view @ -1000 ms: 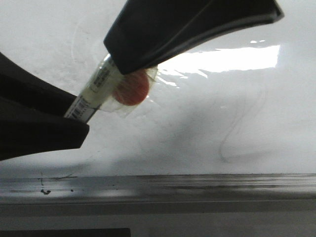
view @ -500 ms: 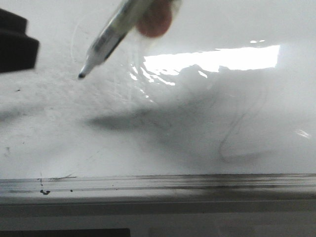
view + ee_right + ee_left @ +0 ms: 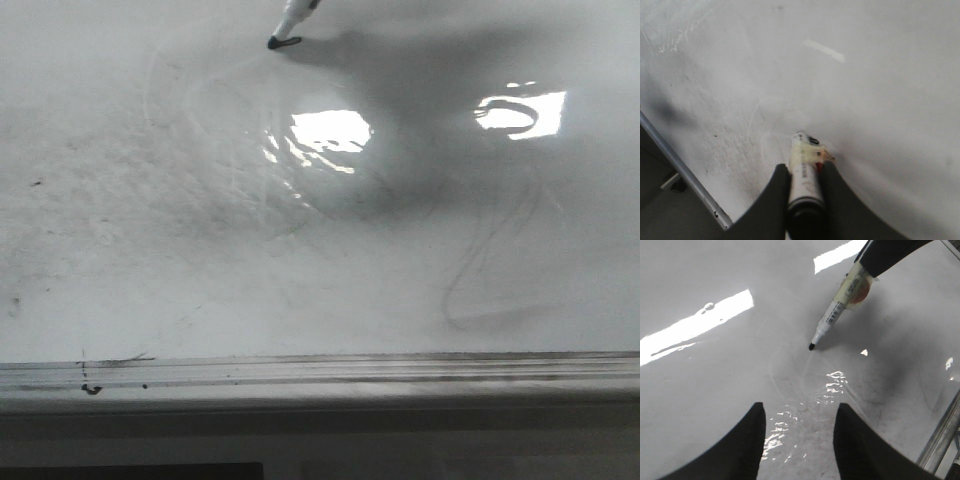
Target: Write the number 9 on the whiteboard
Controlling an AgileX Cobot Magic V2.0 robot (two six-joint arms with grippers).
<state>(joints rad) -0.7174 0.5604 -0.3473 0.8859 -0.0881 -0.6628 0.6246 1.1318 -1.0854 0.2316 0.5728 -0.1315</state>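
Whiteboard (image 3: pixel 150 280) fills nearly all of the front view, lying flat with its grey metal edge rail (image 3: pixel 320 372) along the bottom of the frame. No black figure 9 shows on it; only a short black stroke at the marker's tip, faint erased squiggles (image 3: pixel 490 260) at right of centre and glare patches (image 3: pixel 325 132). The marker (image 3: pixel 837 315) is tilted so its tip (image 3: pixel 812 346) meets or nearly meets the board at the top centre of the front view, likely the starting point for the loop. The right gripper (image 3: pixel 804 185) is pinching the marker barrel, taped there to keep it from slipping. The left gripper (image 3: pixel 800 430) is spread and empty, held away from the writing area. Nothing blocks the stroke path.
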